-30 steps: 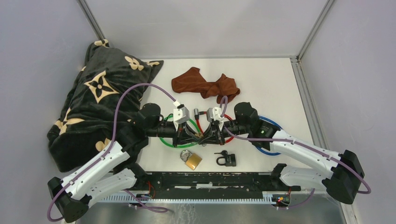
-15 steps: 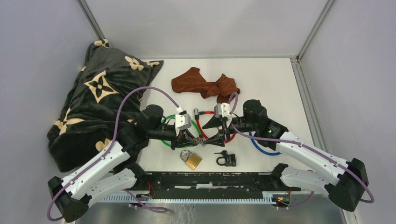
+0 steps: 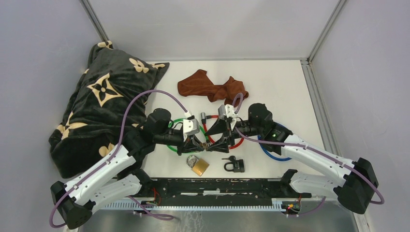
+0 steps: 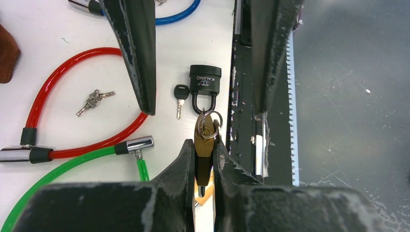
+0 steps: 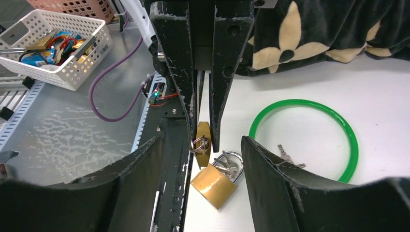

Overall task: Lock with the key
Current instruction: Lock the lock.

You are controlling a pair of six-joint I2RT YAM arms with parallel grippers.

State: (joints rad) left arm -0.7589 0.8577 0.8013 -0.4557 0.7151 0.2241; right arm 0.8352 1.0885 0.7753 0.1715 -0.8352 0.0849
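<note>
Only wrist views show left claw (image 4: pixel 203 145) pinching, seemingly, a small brass padlock with a key (image 4: pixel 203 162) in it.

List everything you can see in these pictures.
blanket: one, black and cream, left
cloth: one, brown, far middle
green cable lock: one, green, centre-left
red cable lock: one, red, centre
blue cable lock: one, blue, centre-right
brass padlock: one, gold, near edge
black padlock: one, black, beside it
key bunches: three, silver, inside red, green and blue loops
basket: one, white, off the table
small brass padlock: one, gold, in left claw, key in it
left claw: one, black, shut on small brass padlock
right claw: one, black, open
</note>
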